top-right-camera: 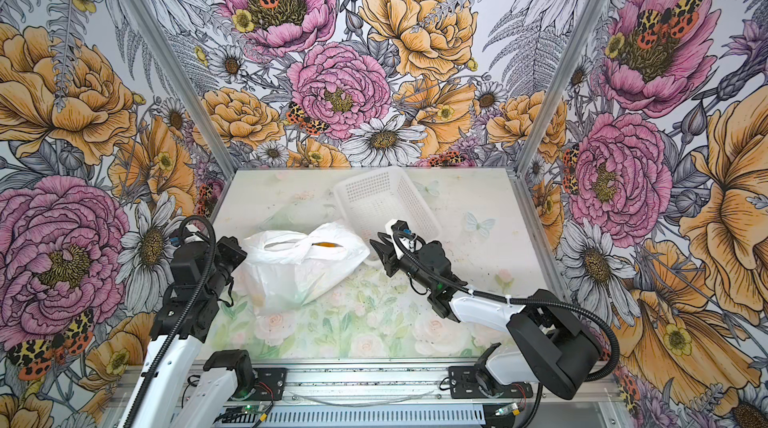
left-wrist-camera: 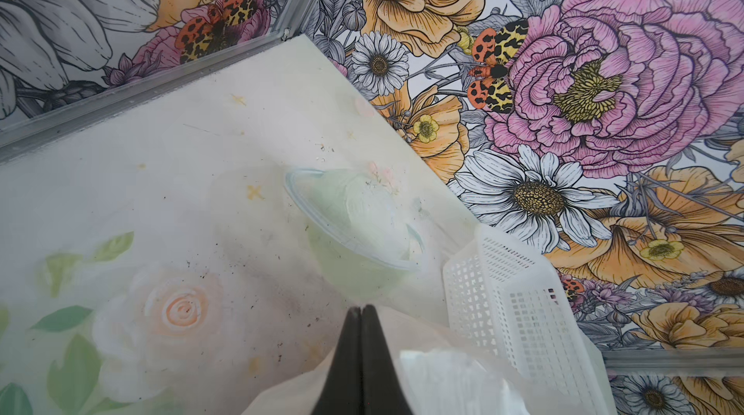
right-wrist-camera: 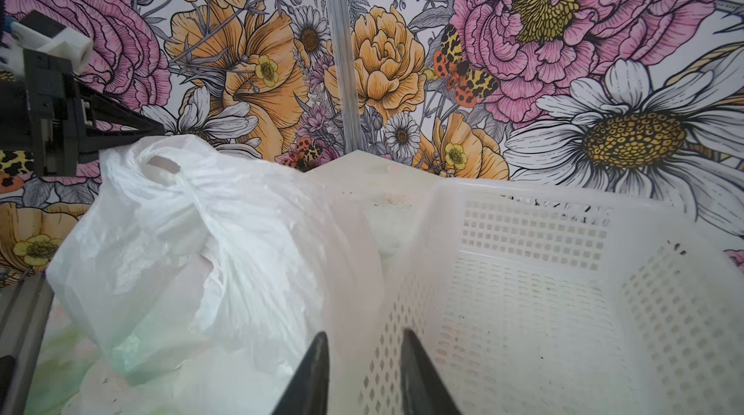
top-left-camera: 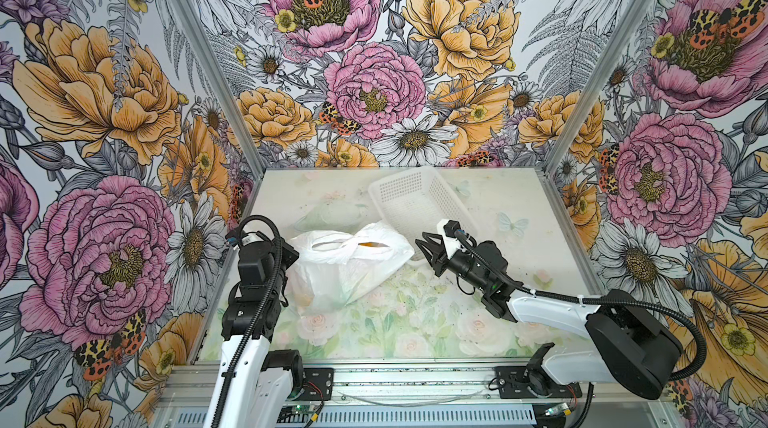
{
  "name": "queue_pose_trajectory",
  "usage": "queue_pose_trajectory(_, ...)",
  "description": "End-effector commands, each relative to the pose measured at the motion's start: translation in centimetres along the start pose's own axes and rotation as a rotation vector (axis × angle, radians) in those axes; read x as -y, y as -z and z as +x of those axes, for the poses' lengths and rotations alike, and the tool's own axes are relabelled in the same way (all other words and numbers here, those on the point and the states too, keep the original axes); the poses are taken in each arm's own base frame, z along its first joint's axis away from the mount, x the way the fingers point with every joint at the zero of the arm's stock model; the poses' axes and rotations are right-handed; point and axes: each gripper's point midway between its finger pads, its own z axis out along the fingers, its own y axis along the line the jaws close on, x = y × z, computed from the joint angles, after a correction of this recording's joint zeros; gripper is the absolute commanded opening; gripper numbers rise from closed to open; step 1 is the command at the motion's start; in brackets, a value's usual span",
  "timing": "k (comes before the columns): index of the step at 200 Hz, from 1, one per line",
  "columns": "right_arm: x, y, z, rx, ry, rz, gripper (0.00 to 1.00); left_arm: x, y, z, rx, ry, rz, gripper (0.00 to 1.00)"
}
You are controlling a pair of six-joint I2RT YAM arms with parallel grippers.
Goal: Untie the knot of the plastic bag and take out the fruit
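Table (top-left-camera: 415, 322) front is bare, so room to drag toward me if needed. L gripper (left-wrist-camera: 362, 308) next: jaws pressed together, tips at the upper left edge of the bag (top-left-camera: 332, 276); can't tell if any film is caught btw them. R gripper (right-wrist-camera: 364, 333) is half spread w/ nothing in it, just right of the bag. Bag slumps mid-table, knot (top-left-camera: 351, 246) on top btw the two handle loops, looks tied. The fruit (top-left-camera: 371, 244) is all inside: an orange patch shows through the right loop, the rest only faint tints. I judge we're on step one, untying, nothing out so far. Next move, I reckon: R comes in over the top and nips one strand at the knot while L steadies the bag; thin film, so small bite, slow pull. L arm works hard by the left wall, little room outward; R has open table on its right. Behind the bag the basket (top-left-camera: 415, 201) sits right beside its far right corner, prob touching, and R's tips are near its rim, so tight there. Just a pale green picture printed on the table top just behind the bag, left side, then the back wall
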Motion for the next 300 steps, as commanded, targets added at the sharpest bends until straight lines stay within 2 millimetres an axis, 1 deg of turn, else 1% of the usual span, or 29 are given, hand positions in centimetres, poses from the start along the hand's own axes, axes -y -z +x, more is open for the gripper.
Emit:
queue_pose_trajectory(1,-1.8,0.1,-3.1,0.024,0.040,-0.055,0.60,1.7,-0.9,0.4,-0.035,-0.015,0.065,0.00)
queue_pose_trajectory(16,-3.1,0.4,-4.0,-0.015,0.085,-0.050,0.72,2.1,-1.5,1.0,-0.060,-0.031,0.067,0.00)
queue_pose_trajectory(20,-3.6,0.4,-3.8,-0.038,0.102,-0.059,0.75,2.2,-1.7,1.2,-0.067,-0.035,0.069,0.00)
queue_pose_trajectory(27,-4.4,0.5,-3.9,-0.069,0.138,-0.071,0.77,2.4,-1.8,1.4,-0.078,-0.037,0.073,0.00)
queue_pose_trajectory(33,-6.2,0.5,-3.9,-0.093,0.168,-0.104,0.78,2.5,-1.9,1.4,-0.083,-0.036,0.077,0.00)
queue_pose_trajectory(48,-8.2,0.2,-3.7,-0.153,0.210,-0.143,0.83,2.6,-2.1,1.6,-0.094,-0.039,0.079,0.00)
queue_pose_trajectory(61,-9.7,-0.5,-3.2,-0.201,0.215,-0.185,0.85,2.7,-2.1,1.6,-0.095,-0.040,0.082,0.00)
queue_pose_trajectory(68,-10.0,-1.2,-3.1,-0.220,0.216,-0.186,0.85,2.8,-2.0,1.5,-0.092,-0.040,0.085,0.00)
queue_pose_trajectory(83,-10.6,-2.9,-1.9,-0.282,0.221,-0.186,0.85,2.8,-1.7,1.3,-0.082,-0.041,0.087,0.00)
queue_pose_trajectory(88,-10.7,-3.6,-0.9,-0.315,0.228,-0.185,0.85,2.8,-1.6,1.2,-0.077,-0.041,0.089,0.00)
queue_pose_trajectory(92,-10.9,-4.0,-0.8,-0.327,0.235,-0.185,0.84,2.8,-1.6,1.2,-0.074,-0.042,0.089,0.00)
queue_pose_trajectory(94,-10.9,-4.3,-0.1,-0.348,0.238,-0.182,0.84,2.8,-1.5,1.2,-0.073,-0.042,0.089,0.00)
queue_pose_trajectory(100,-11.0,-4.9,0.1,-0.365,0.250,-0.175,0.83,2.8,-1.4,1.0,-0.067,-0.042,0.089,0.00)
queue_pose_trajectory(103,-11.0,-5.4,0.8,-0.387,0.256,-0.171,0.83,2.7,-1.4,1.0,-0.066,-0.042,0.088,0.00)
queue_pose_trajectory(108,-11.2,-5.9,1.1,-0.401,0.267,-0.169,0.82,2.7,-1.3,1.0,-0.063,-0.042,0.085,0.00)
queue_pose_trajectory(123,-11.4,-7.4,3.0,-0.463,0.283,-0.168,0.77,2.5,-1.2,0.9,-0.057,-0.039,0.076,0.00)
queue_pose_trajectory(130,-11.3,-8.1,3.6,-0.481,0.289,-0.160,0.71,2.4,-1.2,0.8,-0.056,-0.040,0.073,0.00)
queue_pose_trajectory(144,-10.8,-8.9,3.9,-0.487,0.292,-0.124,0.54,2.3,-1.2,0.8,-0.053,-0.042,0.066,0.00)
queue_pose_trajectory(150,-10.8,-9.1,3.9,-0.483,0.290,-0.118,0.45,2.2,-1.1,0.7,-0.051,-0.043,0.062,0.07)
queue_pose_trajectory(156,-10.7,-9.2,3.8,-0.475,0.289,-0.113,0.38,2.1,-1.1,0.7,-0.048,-0.045,0.053,0.18)
queue_pose_trajectory(163,-10.6,-9.2,3.4,-0.456,0.287,-0.103,0.25,1.8,-0.9,0.4,-0.039,-0.049,0.033,0.31)
queue_pose_trajectory(170,-10.4,-9.2,2.9,-0.433,0.282,-0.093,0.17,1.5,-0.5,0.1,-0.026,-0.054,0.004,0.40)
queue_pose_trajectory(184,-10.5,-8.7,2.1,-0.390,0.272,-0.094,0.08,0.6,1.0,-1.0,0.020,-0.047,-0.070,0.62)
queue_pose_trajectory(191,-10.5,-8.5,1.8,-0.369,0.269,-0.095,0.07,0.6,1.9,-1.3,0.029,-0.039,-0.080,0.68)
queue_pose_trajectory(205,-10.4,-8.1,1.1,-0.334,0.261,-0.096,0.03,1.1,3.8,-1.2,0.032,-0.003,-0.059,0.75)
queue_pose_trajectory(218,-10.3,-7.9,0.9,-0.318,0.255,-0.093,0.01,2.1,5.1,-0.2,0.006,0.015,-0.007,0.79)
queue_pose_trajectory(230,-10.1,-7.9,0.9,-0.314,0.249,-0.089,0.00,2.3,5.7,1.2,-0.031,0.020,0.002,0.81)
queue_pose_trajectory(275,-9.4,-8.2,1.2,-0.314,0.230,-0.068,0.00,3.5,6.0,7.4,-0.219,0.014,0.004,0.84)
queue_pose_trajectory(300,-9.5,-8.1,1.0,-0.305,0.219,-0.076,0.00,4.1,5.7,9.6,-0.242,-0.006,-0.014,0.96)
